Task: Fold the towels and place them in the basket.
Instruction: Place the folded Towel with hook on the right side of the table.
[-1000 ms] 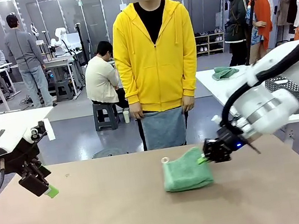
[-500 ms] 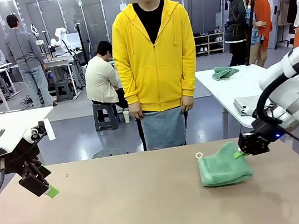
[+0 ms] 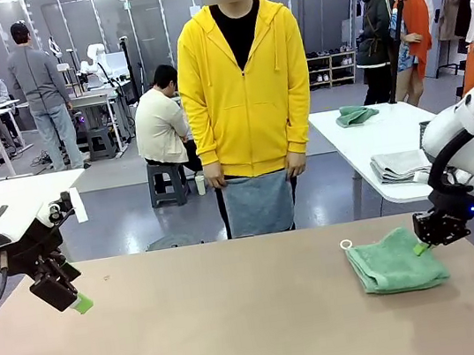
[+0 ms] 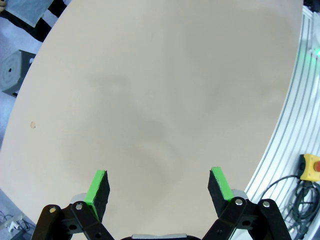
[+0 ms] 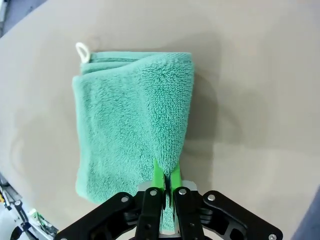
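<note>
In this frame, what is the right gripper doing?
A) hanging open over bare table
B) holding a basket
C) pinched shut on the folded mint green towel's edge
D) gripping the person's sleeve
C: the right gripper has its pads closed on an edge of the mint green towel.

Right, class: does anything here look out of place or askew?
The folded mint green towel lies near the table's right edge, its top layer bunched into a ridge where the right hand pinches it. Nothing looks spilled or damaged.
</note>
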Controlling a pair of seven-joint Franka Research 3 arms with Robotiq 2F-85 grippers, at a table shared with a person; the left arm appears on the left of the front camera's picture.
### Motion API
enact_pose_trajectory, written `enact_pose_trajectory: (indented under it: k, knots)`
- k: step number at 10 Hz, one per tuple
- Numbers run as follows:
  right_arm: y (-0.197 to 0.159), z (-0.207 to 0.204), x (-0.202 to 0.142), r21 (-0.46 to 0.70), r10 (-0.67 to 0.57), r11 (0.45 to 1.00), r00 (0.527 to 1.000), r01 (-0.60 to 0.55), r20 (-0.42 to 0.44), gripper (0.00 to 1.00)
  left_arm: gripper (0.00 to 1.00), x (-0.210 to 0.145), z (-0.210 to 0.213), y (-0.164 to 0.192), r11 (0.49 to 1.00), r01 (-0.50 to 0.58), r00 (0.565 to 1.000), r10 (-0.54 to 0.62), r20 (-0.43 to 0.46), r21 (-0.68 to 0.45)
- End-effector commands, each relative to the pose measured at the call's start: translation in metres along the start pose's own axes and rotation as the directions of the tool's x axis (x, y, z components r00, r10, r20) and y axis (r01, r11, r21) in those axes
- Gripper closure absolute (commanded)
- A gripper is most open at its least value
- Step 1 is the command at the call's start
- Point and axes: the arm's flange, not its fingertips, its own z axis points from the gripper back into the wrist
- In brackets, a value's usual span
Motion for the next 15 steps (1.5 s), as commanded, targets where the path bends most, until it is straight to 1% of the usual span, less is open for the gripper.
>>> enact_pose_trajectory:
  k: [1,3,5,6,7,8,9,10,11,12,14,15]
  knots:
    - [-0.008,0.011,0.005,-0.062,-0.059,0.996,0.998,0.058,-0.014,0.95,0.00,0.002,-0.001,-0.002,1.000,-0.015,1.000,0.015,-0.009,0.012]
    - [-0.020,0.020,0.005,-0.080,-0.084,0.993,0.996,0.084,-0.005,0.95,0.00,0.002,-0.001,-0.002,1.000,-0.015,1.000,0.015,-0.009,0.012]
    - [-0.024,0.022,0.005,-0.109,-0.094,0.990,0.996,0.094,0.005,0.95,0.00,0.002,-0.001,-0.002,1.000,-0.015,1.000,0.015,-0.009,0.012]
    - [-0.023,0.023,0.007,-0.103,-0.091,0.990,0.996,0.092,0.013,0.95,0.00,0.002,-0.001,-0.002,1.000,-0.015,1.000,0.015,-0.009,0.012]
    - [-0.022,0.022,0.008,-0.108,-0.087,0.990,0.996,0.088,0.013,0.84,0.00,0.002,-0.001,-0.002,1.000,-0.015,1.000,0.015,-0.009,0.012]
    - [-0.021,0.022,0.008,-0.109,-0.085,0.990,0.996,0.086,0.015,0.62,0.00,0.002,-0.001,-0.002,1.000,-0.015,1.000,0.015,-0.009,0.012]
    - [-0.021,0.024,0.008,-0.114,-0.086,0.990,0.996,0.088,0.023,0.48,0.00,0.002,-0.001,-0.002,1.000,-0.015,1.000,0.015,-0.009,0.012]
    - [-0.019,0.025,0.007,-0.118,-0.086,0.989,0.996,0.088,0.027,0.26,0.00,0.002,-0.001,-0.002,1.000,-0.015,1.000,0.015,-0.009,0.012]
    - [-0.017,0.028,0.006,-0.133,-0.086,0.987,0.996,0.089,0.034,0.11,0.00,0.002,-0.001,-0.002,1.000,-0.015,1.000,0.015,-0.009,0.012]
    - [-0.014,0.031,0.005,-0.142,-0.082,0.986,0.996,0.087,0.039,0.00,0.00,0.002,-0.001,-0.002,1.000,-0.015,1.000,0.015,-0.009,0.012]
    - [-0.005,0.041,0.003,-0.161,-0.070,0.984,0.996,0.079,0.057,0.00,0.00,0.002,-0.001,-0.002,1.000,-0.015,1.000,0.015,-0.009,0.012]
    - [-0.001,0.045,0.003,-0.171,-0.064,0.983,0.996,0.074,0.066,0.04,0.00,0.002,-0.001,-0.002,1.000,-0.015,1.000,0.015,-0.009,0.012]
